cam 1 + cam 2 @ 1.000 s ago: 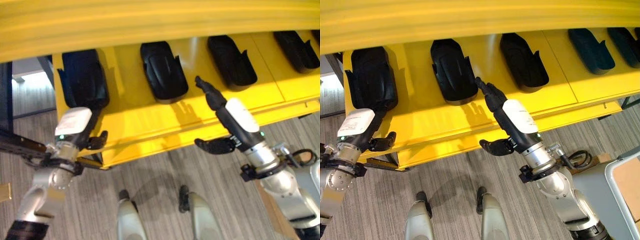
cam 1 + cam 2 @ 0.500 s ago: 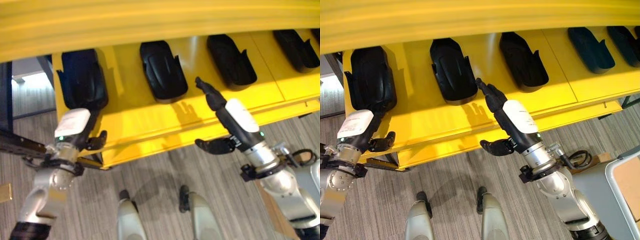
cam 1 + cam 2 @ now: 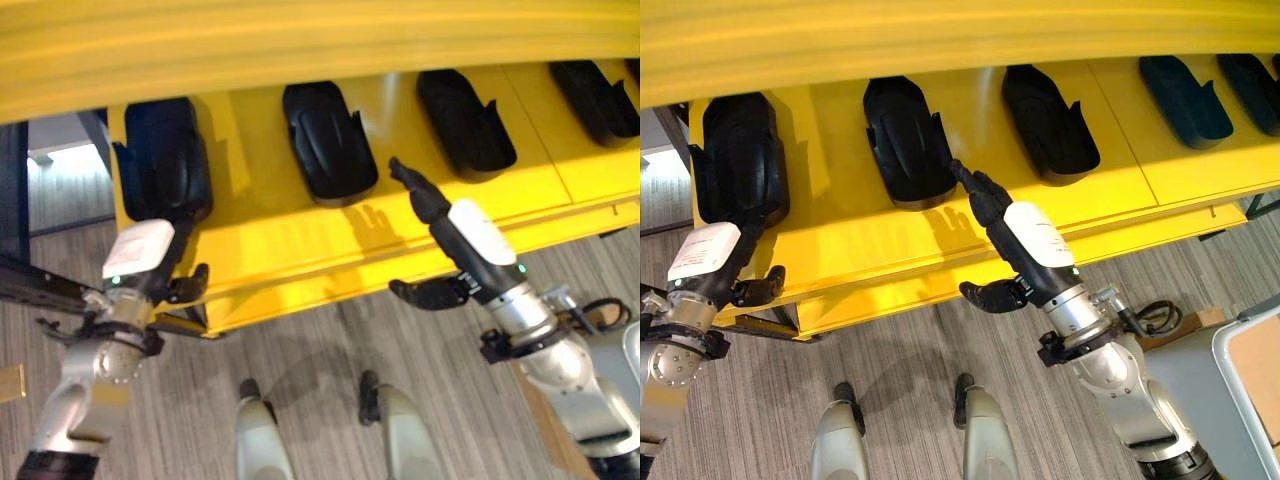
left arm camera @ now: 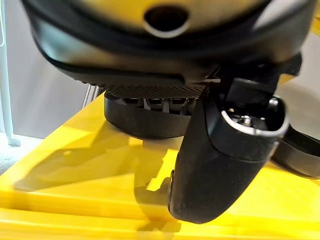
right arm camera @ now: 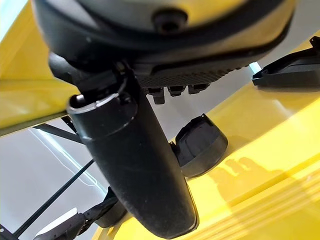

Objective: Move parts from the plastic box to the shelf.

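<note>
Several black moulded parts lie in a row on the yellow shelf. The leftmost part lies at the shelf's left end. My left hand is at that part's near end, fingers straight and reaching up to it, thumb out to the side over the shelf's front edge. The same part shows just past the fingers. My right hand stretches open over the shelf, its fingertips in the air near the second part's right side. It holds nothing.
A yellow upper board overhangs the shelf close above the parts. More black parts lie further right. A dark metal frame stands left of the shelf. A grey-rimmed box sits on the floor at lower right.
My left hand has drawn back a little toward the shelf's front edge, away from the leftmost part. The right hand has barely moved.
</note>
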{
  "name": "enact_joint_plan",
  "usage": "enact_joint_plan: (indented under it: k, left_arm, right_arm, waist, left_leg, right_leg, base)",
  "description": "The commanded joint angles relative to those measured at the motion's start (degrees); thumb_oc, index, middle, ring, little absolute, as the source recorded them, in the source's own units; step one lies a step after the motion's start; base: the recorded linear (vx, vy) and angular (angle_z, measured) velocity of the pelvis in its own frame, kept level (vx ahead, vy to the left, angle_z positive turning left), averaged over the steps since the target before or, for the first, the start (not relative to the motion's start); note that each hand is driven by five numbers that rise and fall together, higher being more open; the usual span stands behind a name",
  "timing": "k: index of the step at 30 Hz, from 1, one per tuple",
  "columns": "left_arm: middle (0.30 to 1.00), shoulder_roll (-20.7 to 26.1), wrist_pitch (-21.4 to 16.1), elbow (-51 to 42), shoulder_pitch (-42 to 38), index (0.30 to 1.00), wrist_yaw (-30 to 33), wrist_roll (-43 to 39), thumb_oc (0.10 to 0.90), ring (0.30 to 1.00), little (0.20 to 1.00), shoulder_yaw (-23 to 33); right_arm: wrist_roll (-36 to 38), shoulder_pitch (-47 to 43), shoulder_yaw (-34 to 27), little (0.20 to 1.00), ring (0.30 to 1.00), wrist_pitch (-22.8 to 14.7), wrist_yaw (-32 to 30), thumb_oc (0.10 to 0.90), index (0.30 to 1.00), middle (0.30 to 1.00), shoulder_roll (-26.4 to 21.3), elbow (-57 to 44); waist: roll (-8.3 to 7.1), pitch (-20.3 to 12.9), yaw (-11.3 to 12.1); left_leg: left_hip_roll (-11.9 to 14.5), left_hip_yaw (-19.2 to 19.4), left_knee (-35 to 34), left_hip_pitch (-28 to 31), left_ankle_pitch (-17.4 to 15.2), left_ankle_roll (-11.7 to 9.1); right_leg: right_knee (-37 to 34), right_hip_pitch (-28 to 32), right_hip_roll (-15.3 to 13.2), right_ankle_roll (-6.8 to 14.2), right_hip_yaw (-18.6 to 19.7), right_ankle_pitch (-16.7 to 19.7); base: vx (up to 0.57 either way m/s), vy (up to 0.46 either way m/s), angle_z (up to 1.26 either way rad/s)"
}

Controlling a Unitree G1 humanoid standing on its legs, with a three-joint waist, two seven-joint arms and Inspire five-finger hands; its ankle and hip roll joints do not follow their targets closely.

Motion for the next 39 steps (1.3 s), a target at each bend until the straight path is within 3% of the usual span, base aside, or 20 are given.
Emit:
enact_joint_plan:
  k: [1,39]
  left_arm:
    - [1.000,0.9,-0.3,-4.0,0.5,1.000,0.9,-1.6,0.900,1.000,1.000,3.5]
    - [1.000,-0.7,-1.9,-6.9,0.1,1.000,-1.0,-2.6,0.900,1.000,1.000,0.4]
  right_arm:
    - [0.2,-4.2,-5.4,1.000,1.000,-2.9,-2.2,0.900,1.000,1.000,1.6,-5.2]
    - [0.0,-2.9,-6.2,1.000,1.000,-2.9,-2.1,0.900,1.000,1.000,1.7,-5.5]
  waist:
    - [0.07,-3.0,-0.6]
    - [0.09,-2.9,-0.9]
  left_leg:
    - [-0.7,-2.5,-1.5,1.4,2.1,3.2]
    - [-0.7,-2.6,-1.3,1.2,2.1,3.3]
  right_leg:
    - [1.5,1.4,-0.5,0.0,1.8,1.2]
    - [2.0,0.9,-0.3,0.0,1.8,1.2]
  base:
    - [0.00,0.000,0.00]
    - [0.00,0.000,0.00]
